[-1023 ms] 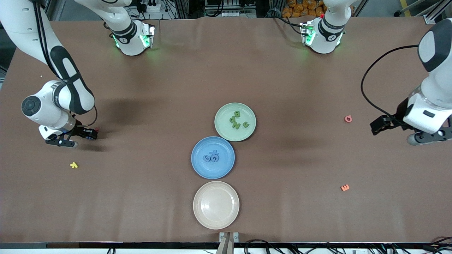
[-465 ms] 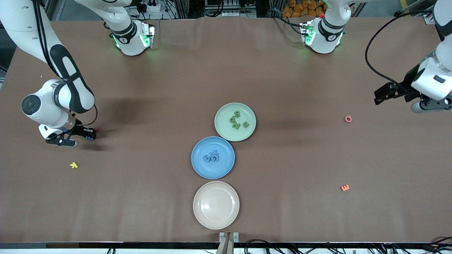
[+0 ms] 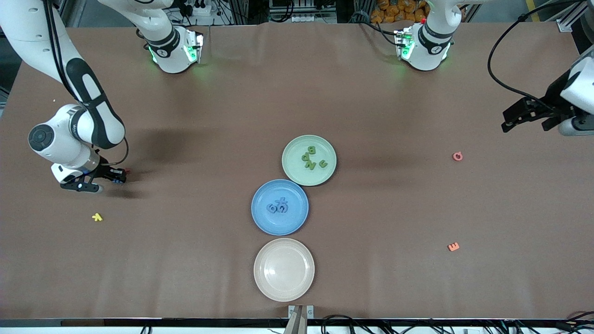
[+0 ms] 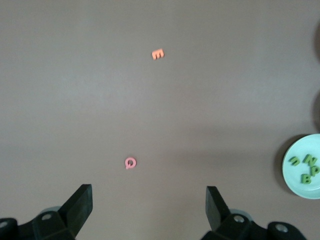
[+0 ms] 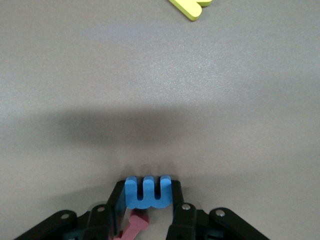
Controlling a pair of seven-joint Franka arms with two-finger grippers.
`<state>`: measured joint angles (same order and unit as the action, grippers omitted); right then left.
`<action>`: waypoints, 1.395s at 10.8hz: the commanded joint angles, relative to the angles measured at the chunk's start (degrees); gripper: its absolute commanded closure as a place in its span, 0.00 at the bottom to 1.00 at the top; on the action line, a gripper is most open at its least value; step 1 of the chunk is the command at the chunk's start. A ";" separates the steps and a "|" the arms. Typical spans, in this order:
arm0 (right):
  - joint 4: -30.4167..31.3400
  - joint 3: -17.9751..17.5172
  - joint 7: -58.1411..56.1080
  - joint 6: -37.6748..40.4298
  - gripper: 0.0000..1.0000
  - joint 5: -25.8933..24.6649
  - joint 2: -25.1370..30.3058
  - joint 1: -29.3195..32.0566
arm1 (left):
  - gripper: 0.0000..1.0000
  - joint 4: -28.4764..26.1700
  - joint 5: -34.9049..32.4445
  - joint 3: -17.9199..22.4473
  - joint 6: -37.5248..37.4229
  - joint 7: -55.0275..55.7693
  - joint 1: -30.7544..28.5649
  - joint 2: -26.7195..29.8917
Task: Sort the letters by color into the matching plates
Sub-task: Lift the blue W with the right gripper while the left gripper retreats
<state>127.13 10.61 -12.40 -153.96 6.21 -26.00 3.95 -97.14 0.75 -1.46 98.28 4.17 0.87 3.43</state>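
At the right arm's end of the table, my right gripper (image 3: 119,176) is low on the surface and shut on a blue letter (image 5: 148,192) shaped like an E, one finger pressed on each side. A dark pink letter (image 5: 134,225) lies just under the fingers. A yellow letter (image 3: 97,216) lies nearer the camera. My left gripper (image 3: 510,121) hangs open and holds nothing over the left arm's end of the table. The green plate (image 3: 291,144) holds several green letters (image 3: 313,158). The blue plate (image 3: 263,219) holds blue letters (image 3: 278,206).
A cream plate (image 3: 284,269) with nothing in it sits nearest the camera, in line with the other two. A pink letter Q (image 3: 457,156) and an orange letter E (image 3: 453,247) lie loose toward the left arm's end of the table.
My right gripper's fingers have closed onto the blue letter. My left arm has lifted and drawn back toward the bases' edge of the table, its gripper still open.
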 commanded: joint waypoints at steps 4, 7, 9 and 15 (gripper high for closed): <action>-3.01 -1.64 -0.25 1.89 0.76 -0.41 0.87 0.53 | 0.00 5.47 1.62 0.49 -0.46 -5.56 0.63 -2.02; -5.65 -2.61 0.27 4.19 0.77 0.03 0.87 0.18 | 0.00 5.56 1.36 0.40 -0.63 -6.54 0.80 -2.73; -7.50 -3.84 3.34 4.45 0.78 2.05 0.78 -1.31 | 0.00 5.47 1.36 0.31 -0.55 -7.42 0.89 -2.99; -15.23 -3.93 17.75 9.38 0.78 8.71 0.52 -12.90 | 0.00 5.55 0.92 -0.39 -0.72 -6.19 1.59 -3.25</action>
<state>114.23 6.50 2.42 -146.31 10.14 -25.88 -5.58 -93.03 0.80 -1.98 98.23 -1.84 2.41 0.59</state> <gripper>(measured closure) 0.595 0.000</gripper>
